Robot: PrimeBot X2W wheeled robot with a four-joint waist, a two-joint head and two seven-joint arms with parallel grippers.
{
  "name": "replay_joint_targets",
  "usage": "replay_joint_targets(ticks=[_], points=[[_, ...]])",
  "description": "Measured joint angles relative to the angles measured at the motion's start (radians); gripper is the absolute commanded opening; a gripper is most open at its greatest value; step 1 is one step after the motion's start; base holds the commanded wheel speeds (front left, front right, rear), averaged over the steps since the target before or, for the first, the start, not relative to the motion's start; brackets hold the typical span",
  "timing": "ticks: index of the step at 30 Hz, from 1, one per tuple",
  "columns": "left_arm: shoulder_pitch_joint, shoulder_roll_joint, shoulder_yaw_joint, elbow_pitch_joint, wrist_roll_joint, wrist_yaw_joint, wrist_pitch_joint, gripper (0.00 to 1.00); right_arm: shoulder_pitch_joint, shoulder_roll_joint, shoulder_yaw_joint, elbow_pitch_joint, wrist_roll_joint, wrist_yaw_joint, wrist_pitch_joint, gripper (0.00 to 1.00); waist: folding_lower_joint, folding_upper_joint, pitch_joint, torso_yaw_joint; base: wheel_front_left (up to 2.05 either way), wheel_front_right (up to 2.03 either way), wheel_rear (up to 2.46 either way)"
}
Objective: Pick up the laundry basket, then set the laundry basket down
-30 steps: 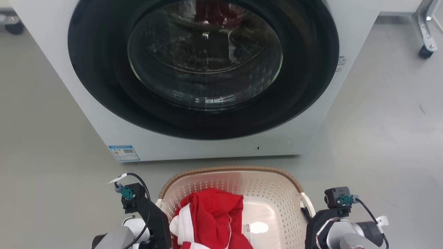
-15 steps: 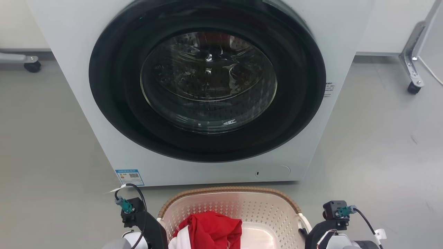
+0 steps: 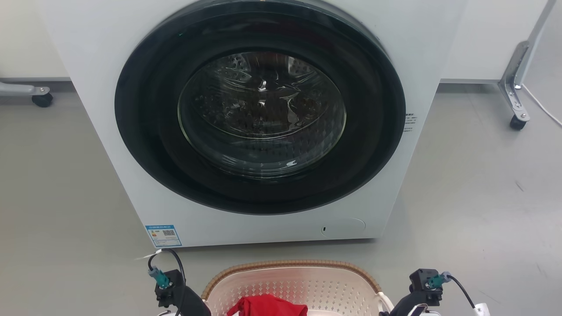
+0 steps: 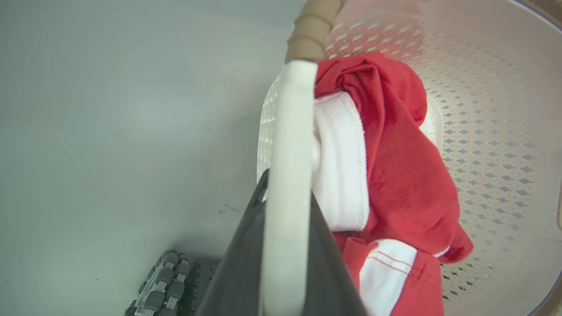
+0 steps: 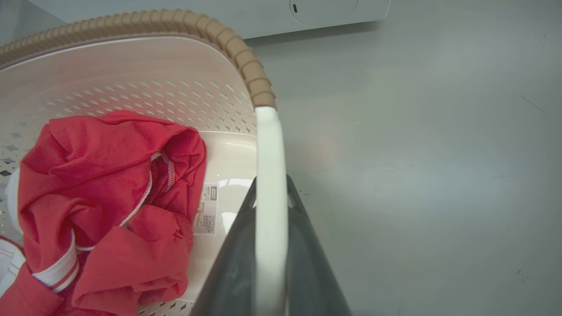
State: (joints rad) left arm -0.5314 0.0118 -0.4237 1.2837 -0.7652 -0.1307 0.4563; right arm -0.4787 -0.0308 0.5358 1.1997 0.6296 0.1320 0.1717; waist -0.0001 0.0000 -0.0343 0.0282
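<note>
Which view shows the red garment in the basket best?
Left wrist view: the red garment is largest there, folds and white trim clear, one edge behind the laundry basket handle. Right wrist view crops it at the lower left corner; head view catches just its top fold.

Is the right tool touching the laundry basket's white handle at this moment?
Touching. The right wrist view shows the right tool with its two dark fingers pressed on both sides of the white handle of the laundry basket.

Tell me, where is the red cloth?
The crumpled red-and-white cloth garment lies inside the cream-white perforated plastic laundry basket, low in the middle of the head view, just in front of the white front-loading washing machine.
</note>
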Motion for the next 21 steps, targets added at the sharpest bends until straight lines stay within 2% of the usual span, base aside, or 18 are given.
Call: replay_joint_targets(ticks=[21], points=[[0.007, 0.004, -0.021, 0.0, -0.036, 0.008, 0.013, 0.0, 0.001, -0.004, 0.03, -0.006, 0.059, -0.001, 0.039, 0.0, 0.0002, 0.0, -0.006, -0.007, 0.0, 0.0, 0.0]])
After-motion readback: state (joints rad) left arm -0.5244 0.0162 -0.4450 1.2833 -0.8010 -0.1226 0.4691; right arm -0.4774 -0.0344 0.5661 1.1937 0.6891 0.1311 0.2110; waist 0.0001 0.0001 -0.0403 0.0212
